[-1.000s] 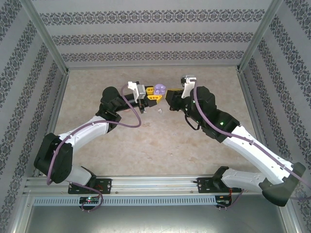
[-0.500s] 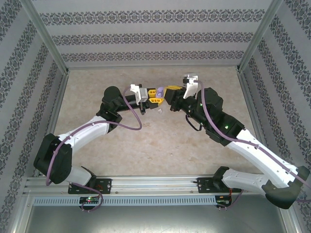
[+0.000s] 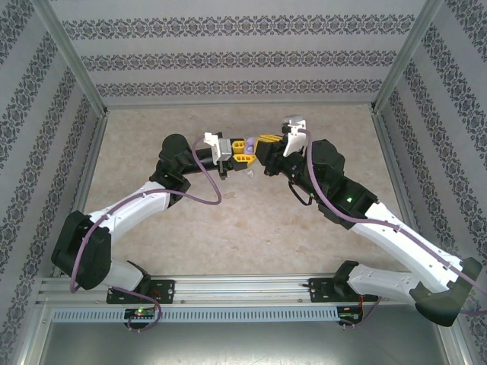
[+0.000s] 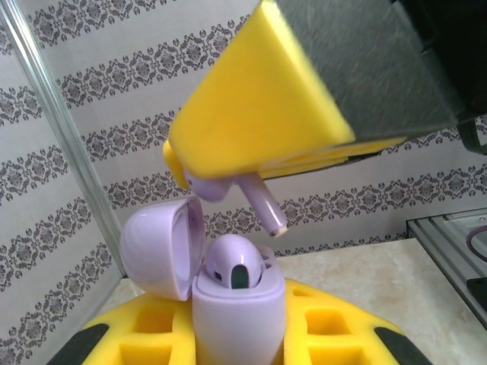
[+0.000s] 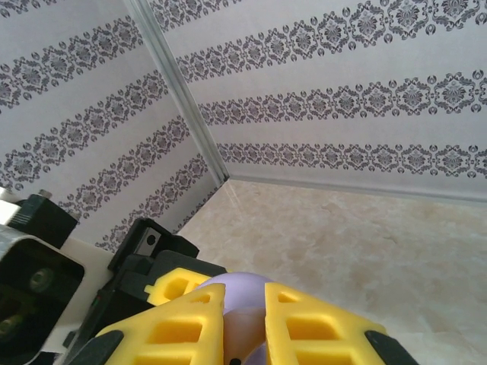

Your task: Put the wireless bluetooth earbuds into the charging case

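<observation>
On your left, the left claw is clamped on the lower body of the purple case. It holds the case upright above the table, with the lid swung open to the left. The first earbud already sits in the case, its rounded head poking up; the free socket is not visible in the wrist views. Just above the case mouth and slightly to its right hangs the second earbud, apart from the case. Its stem slants down and to the right, so you probably need to bring it upright before lowering. The right claw is pinched shut on that bud's head, and its yellow pads cover most of it. Treat both pieces as very light, hard, smooth plastic. The bud can twist or squirt out of the pads if you squeeze harder or scrape it on the rim, so grip the bulb and leave the stem free. The case is stiff, but its hinge looks like the weak spot, so hold the body, never the lid. Once the stem is started, release gently.
</observation>
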